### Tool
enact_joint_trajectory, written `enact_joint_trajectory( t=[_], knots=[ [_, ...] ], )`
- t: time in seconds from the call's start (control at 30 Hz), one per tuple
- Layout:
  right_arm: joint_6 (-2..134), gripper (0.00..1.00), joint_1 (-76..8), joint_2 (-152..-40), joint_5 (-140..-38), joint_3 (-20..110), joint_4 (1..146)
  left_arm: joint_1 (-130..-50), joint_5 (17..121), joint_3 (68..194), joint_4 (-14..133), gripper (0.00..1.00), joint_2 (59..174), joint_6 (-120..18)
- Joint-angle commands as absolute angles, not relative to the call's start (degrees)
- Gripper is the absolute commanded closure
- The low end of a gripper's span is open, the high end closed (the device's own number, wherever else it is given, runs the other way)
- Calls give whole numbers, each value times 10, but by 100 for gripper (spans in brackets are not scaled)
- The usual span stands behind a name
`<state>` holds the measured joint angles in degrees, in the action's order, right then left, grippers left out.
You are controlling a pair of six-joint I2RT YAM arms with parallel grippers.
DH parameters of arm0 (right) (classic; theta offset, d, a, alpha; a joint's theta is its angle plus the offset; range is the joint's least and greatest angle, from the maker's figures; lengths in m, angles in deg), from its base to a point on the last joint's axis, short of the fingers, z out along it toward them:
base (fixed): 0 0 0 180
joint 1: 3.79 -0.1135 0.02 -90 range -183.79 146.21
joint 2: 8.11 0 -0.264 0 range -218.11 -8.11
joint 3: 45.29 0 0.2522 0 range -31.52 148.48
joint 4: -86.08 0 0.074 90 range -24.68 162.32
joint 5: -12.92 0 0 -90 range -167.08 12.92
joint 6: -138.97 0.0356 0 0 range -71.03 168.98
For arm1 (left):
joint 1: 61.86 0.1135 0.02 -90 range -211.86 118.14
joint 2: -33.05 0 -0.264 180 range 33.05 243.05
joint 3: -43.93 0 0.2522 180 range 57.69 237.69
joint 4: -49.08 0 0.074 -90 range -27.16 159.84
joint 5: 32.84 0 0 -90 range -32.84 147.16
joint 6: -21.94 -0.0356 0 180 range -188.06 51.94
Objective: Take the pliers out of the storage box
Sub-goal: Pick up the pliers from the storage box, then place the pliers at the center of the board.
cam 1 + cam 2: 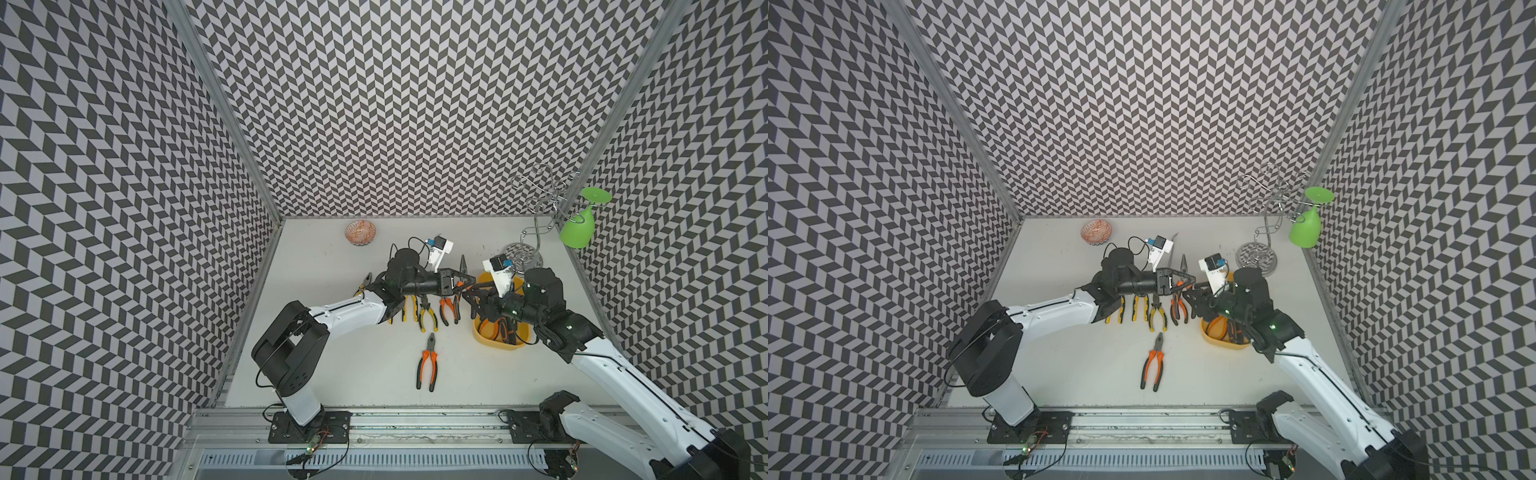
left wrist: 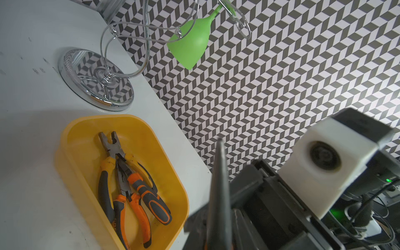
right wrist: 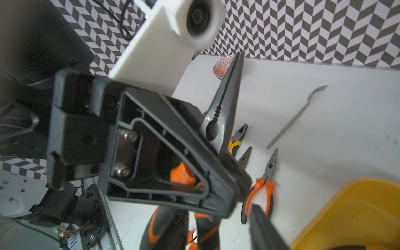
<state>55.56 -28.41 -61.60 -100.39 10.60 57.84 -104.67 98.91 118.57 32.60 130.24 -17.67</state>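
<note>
Orange-handled long-nosed pliers (image 3: 223, 108): clamped in the left gripper (image 1: 469, 281) near the pivot and lifted clear of the table (image 1: 374, 374). The grey nose is closed and sticks up past the fingertips, and the handles hang below them.
Left gripper: closed tight on those pliers, reaching sideways until its tip nearly meets the right gripper (image 1: 473, 295).
Right gripper: just beside the held pliers. In both top views its jaws stand apart, with nothing seen between them. In the right wrist view both fingers show, dark and blurred.
Yellow storage box (image 2: 65, 155): on the table under the right gripper and its wrist, just off the left gripper's tip.
Two pliers in the box (image 2: 112, 149): lying across each other. One is a combination pair, the other an orange-handled long-nosed pair.
Loose row of pliers (image 1: 428, 313): yellow-and-black and orange-and-black handles on the table, under the left gripper and its forearm. They are partly hidden, so the count is unclear.
Lone pliers (image 1: 427, 362): orange-and-black, flat on the table, well apart from both grippers toward the arm bases.
Thin grey spoon (image 3: 296, 116): on the table beyond the left gripper.
Patterned orange bowl (image 1: 360, 233): farther beyond the left gripper, near the back wall.
Chrome wire rack (image 1: 523, 254): beyond the right gripper, close behind the box, with a green glass (image 1: 577, 226) hanging upside down from it.
</note>
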Motion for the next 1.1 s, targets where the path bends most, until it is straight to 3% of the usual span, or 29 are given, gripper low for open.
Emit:
enact_joint_trajectory(
  t=[0.0, 0.27, 0.6, 0.9, 1.07],
  knots=[
    [529, 30, -288, -594, -994, 109, 606, -1031, 1027, 1176, 347, 100, 1281, -190],
    [429, 1, -319, -592, -985, 129, 537, -1011, 1054, 1068, 427, 100, 1216, -286],
    [351, 1, -425, -561, -964, 75, 595, -989, 1029, 907, 469, 100, 1098, -301],
    [336, 1, -450, -586, -976, 70, 597, -969, 953, 795, 552, 100, 1001, -294],
    [330, 0, -463, -600, -982, 68, 609, -963, 949, 779, 519, 100, 1017, -272]
  ],
)
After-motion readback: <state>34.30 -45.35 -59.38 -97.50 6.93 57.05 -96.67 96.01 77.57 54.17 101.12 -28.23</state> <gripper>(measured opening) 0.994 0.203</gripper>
